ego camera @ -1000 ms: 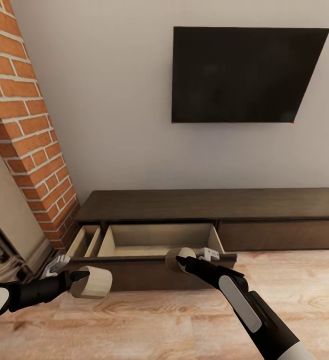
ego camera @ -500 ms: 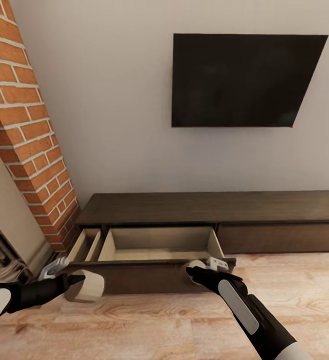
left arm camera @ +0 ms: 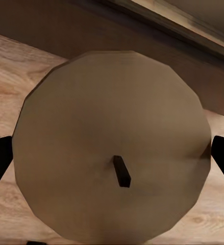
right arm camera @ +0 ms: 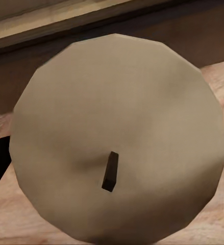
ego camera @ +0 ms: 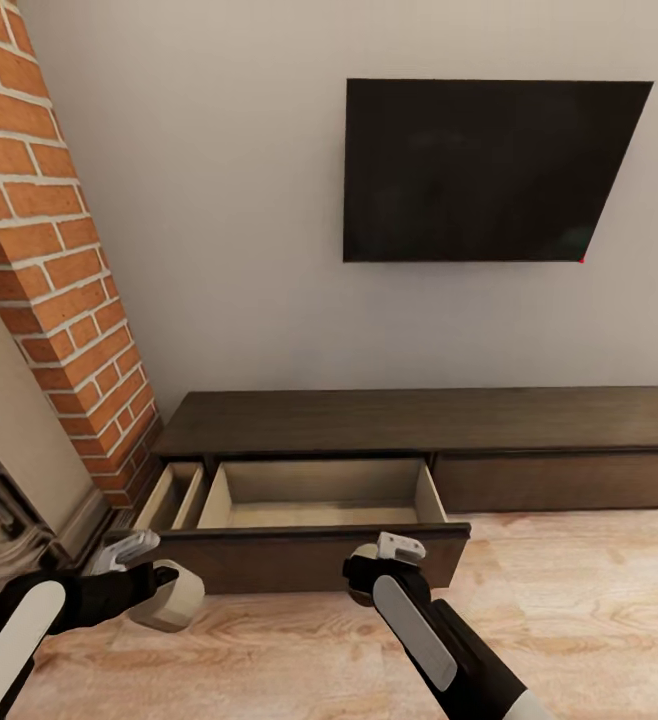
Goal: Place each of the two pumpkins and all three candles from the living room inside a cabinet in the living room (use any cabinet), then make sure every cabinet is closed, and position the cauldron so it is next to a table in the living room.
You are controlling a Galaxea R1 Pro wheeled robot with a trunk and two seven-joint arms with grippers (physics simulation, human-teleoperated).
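Note:
The cabinet (ego camera: 419, 420) runs low and dark brown along the wall, with one drawer (ego camera: 314, 500) pulled out and its pale inside bare. My left gripper (ego camera: 159, 588) is shut on a cream candle (ego camera: 177, 600), held just in front of the drawer front's left end. My right gripper (ego camera: 374, 568) is shut on a second cream candle (ego camera: 365, 580), in front of the drawer front's right part and mostly hidden by the arm. Each wrist view looks down on a candle top with a dark wick: candle (left arm camera: 112, 127) and candle (right arm camera: 117, 127). The pumpkins, cauldron and table are out of view.
A brick column (ego camera: 54, 270) and a pale ornate fireplace (ego camera: 9, 490) stand close on the left. A black TV (ego camera: 484, 170) hangs on the wall above the cabinet. The open drawer has a narrow side compartment. Wooden floor (ego camera: 589, 600) lies to the right.
The right gripper with its candle has moved down from the drawer's edge to in front of its front panel. The head view has tilted slightly.

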